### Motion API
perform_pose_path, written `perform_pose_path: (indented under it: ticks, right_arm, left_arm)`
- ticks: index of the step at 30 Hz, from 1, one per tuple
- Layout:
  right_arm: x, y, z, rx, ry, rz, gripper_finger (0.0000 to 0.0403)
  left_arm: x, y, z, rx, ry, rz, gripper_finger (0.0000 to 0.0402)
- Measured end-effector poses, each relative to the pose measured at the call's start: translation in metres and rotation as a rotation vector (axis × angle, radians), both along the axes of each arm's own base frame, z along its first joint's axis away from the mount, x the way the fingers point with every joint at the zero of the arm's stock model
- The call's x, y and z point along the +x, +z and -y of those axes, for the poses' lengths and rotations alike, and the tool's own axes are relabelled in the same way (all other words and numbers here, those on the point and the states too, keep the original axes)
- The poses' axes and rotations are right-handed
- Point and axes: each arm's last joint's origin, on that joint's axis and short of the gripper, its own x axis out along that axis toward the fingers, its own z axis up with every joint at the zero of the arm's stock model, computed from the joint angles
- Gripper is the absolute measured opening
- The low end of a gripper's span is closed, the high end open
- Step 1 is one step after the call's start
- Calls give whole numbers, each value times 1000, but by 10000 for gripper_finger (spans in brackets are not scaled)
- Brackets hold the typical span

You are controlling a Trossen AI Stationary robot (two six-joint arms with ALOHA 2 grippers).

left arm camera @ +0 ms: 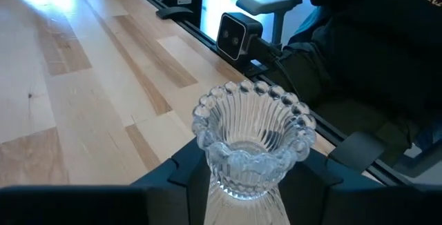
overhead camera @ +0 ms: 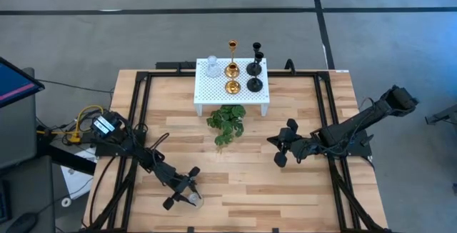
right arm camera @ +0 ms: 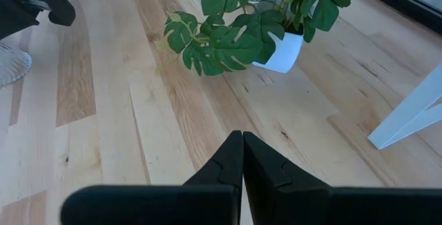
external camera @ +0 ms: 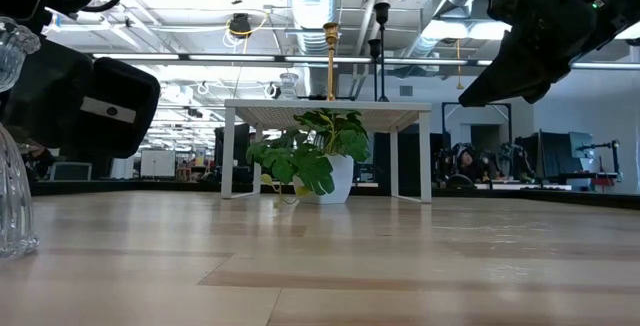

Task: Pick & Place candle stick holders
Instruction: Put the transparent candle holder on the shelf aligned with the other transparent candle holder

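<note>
A clear glass holder (left arm camera: 254, 139) with a beaded rim stands upright near the table's near left (overhead camera: 194, 199). It also shows at the low view's left edge (external camera: 10, 146). My left gripper (overhead camera: 188, 194) is shut on it. Five more holders stand on the white stand (overhead camera: 214, 97) at the far middle: a clear one (overhead camera: 212, 67), a tall gold one (overhead camera: 232, 56), a squat gold one (overhead camera: 233, 86), a tall black one (overhead camera: 256, 56) and a squat black one (overhead camera: 255, 84). My right gripper (right arm camera: 242, 139) (overhead camera: 280, 146) is shut and empty above the table, right of the plant. My left gripper holds the glass holder by its neck (left arm camera: 242, 183), just under the flared beaded rim, one finger (left arm camera: 183, 173) on each side. The fingers come nearly level from the table's left. The holder is upright, and its base looks to rest on the table (external camera: 12, 241).
A green leafy plant (overhead camera: 226, 122) in a white pot stands in front of the stand, between my two arms. A black frame runs along the table's sides. A small camera (left arm camera: 238, 32) sits at the near edge. A person in dark clothes (left arm camera: 373, 52) is beyond it.
</note>
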Motion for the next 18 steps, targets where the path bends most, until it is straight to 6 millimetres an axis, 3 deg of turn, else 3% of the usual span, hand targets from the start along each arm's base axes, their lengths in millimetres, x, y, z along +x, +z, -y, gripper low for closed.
perform_pose_path:
  ticks: [18]
  right_arm:
    - [0, 0, 0, 0, 1, -1, 0]
  left_arm:
    - [7, 1, -10, -26, 74, -10, 131]
